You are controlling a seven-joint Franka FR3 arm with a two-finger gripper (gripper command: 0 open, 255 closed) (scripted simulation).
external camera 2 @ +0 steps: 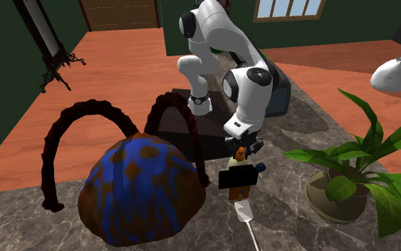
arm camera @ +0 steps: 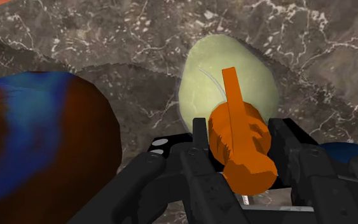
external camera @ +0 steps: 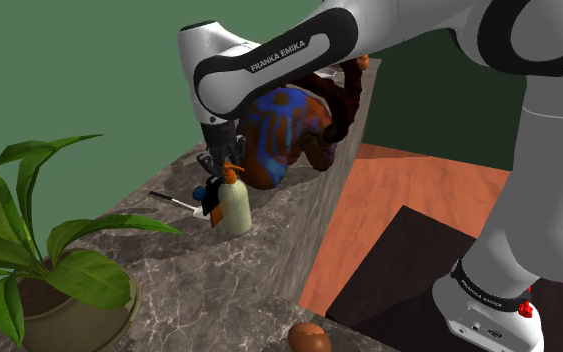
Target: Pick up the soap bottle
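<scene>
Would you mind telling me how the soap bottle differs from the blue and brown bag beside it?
The soap bottle is pale cream with an orange pump; the bag is mottled blue and brown with dark looped handles. The bag is far bulkier than the slim bottle. The gripper sits at the bottle's pump, not at the bag. Both stand on the marble counter.

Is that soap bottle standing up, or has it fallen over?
Upright. The soap bottle stands on its base on the veined counter, with its orange pump on top.
</scene>
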